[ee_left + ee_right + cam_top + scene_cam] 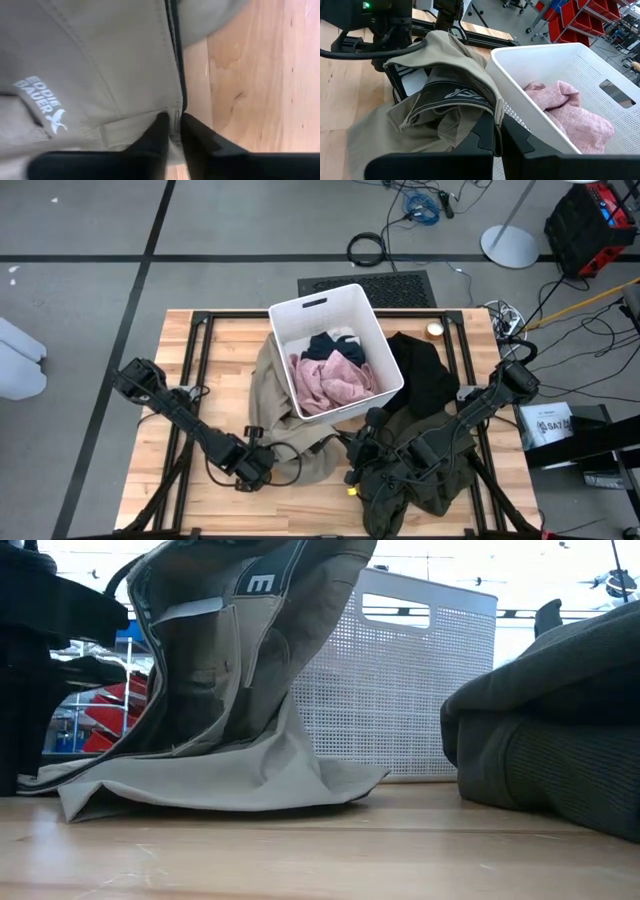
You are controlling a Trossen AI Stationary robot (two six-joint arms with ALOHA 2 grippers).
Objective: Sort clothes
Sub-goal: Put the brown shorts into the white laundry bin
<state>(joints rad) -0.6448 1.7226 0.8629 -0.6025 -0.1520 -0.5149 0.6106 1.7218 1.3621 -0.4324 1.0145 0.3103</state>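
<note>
Left claw [172, 131] pinching tan khaki garment [290, 435] by bin [375, 330]; grip point buried in fabric. Right claw [496, 131] pressed together. Pink garment [330, 380] and half-hidden navy garment [325, 345] in bin, olive garment [420, 485] on bench [230, 340].

Tan khaki garment [290, 442], pink garment [332, 383] in white perforated bin [352, 300], olive garment [420, 490], pale wood table [190, 345].

The tan khaki garment [275, 405] drapes down the white bin's [372, 320] left wall onto the table, its waistband lifted. Inside the bin lie the crumpled pale pink garment [330, 380] and, behind it, the navy blue one [322, 346]. The black garment [422, 375] lies against the bin's right side, the dark olive green one [405, 485] heaped in front of the bin.
</note>
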